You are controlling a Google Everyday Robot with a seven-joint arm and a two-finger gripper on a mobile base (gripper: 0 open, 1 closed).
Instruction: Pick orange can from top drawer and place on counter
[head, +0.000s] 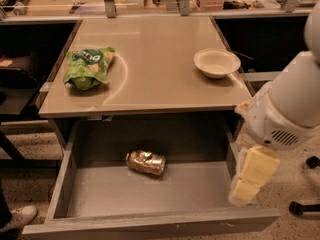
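To reach the can [145,162], lying on its side in the open drawer [150,196] below the middle of the worktop's [160,59] front edge, the tool [244,192] should move left, come down in front of that edge and grip across the can's width. The arm [295,99] slants down from the right. The tool hangs at the drawer's right wall, and its jaws are wide apart.

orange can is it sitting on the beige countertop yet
No, the crinkled golden-orange metal can lies on the floor of the open grey drawer, and the hand hangs beside the drawer's right wall.
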